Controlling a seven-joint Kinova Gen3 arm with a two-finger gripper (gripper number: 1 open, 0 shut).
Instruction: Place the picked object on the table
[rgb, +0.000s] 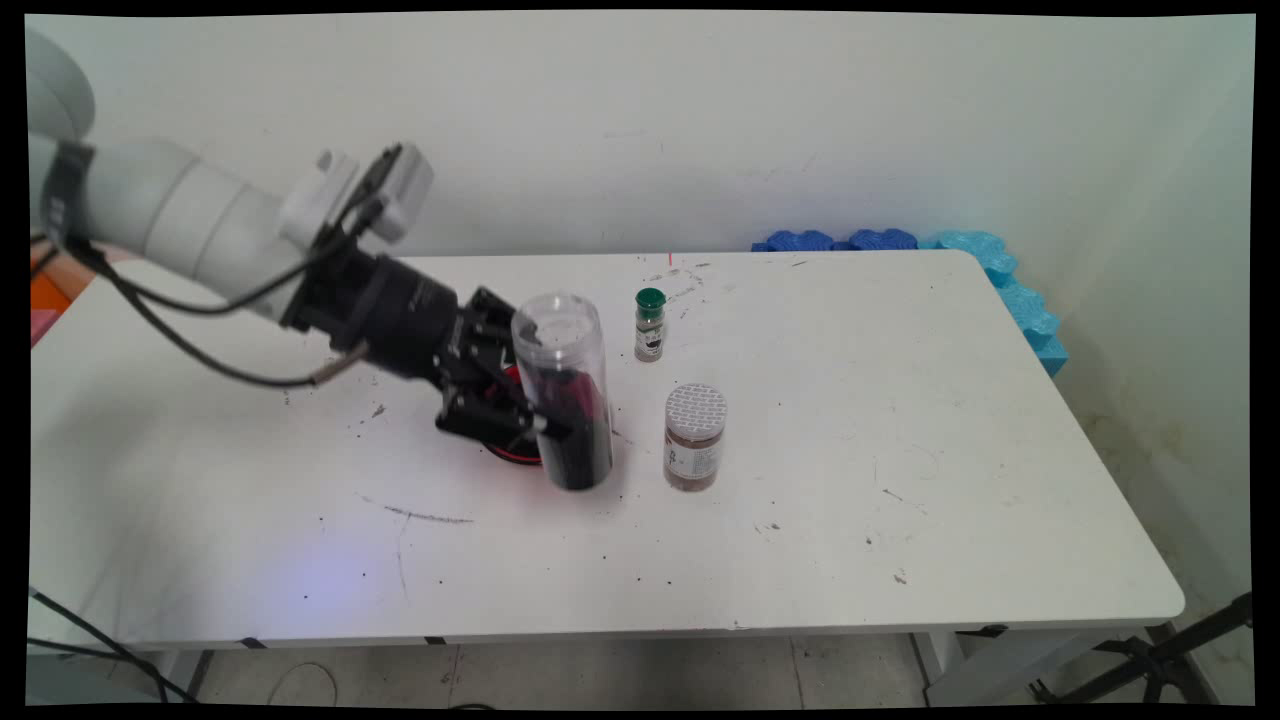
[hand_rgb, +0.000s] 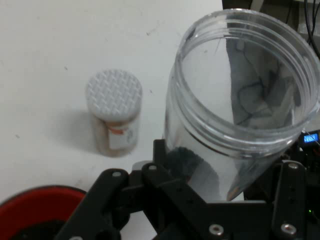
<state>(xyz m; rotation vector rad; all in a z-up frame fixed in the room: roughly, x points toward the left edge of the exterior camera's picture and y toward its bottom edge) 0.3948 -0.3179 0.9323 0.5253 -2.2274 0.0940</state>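
Gripper (rgb: 545, 425) clamped around clear open-topped jar (rgb: 562, 390), tilted; brown spice jar (rgb: 694, 437) at 3 o'clock, red bowl (hand_rgb: 37, 212) behind.

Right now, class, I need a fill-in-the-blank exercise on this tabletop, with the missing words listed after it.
1. The gripper is shut on a tall clear ____, which has no lid.
2. The small spice bottle by the table's far edge has a ____ cap.
3. The brown-filled jar has a ____ lid.
4. A ____ dish lies beneath the gripper.

Missing words: jar; green; white; red
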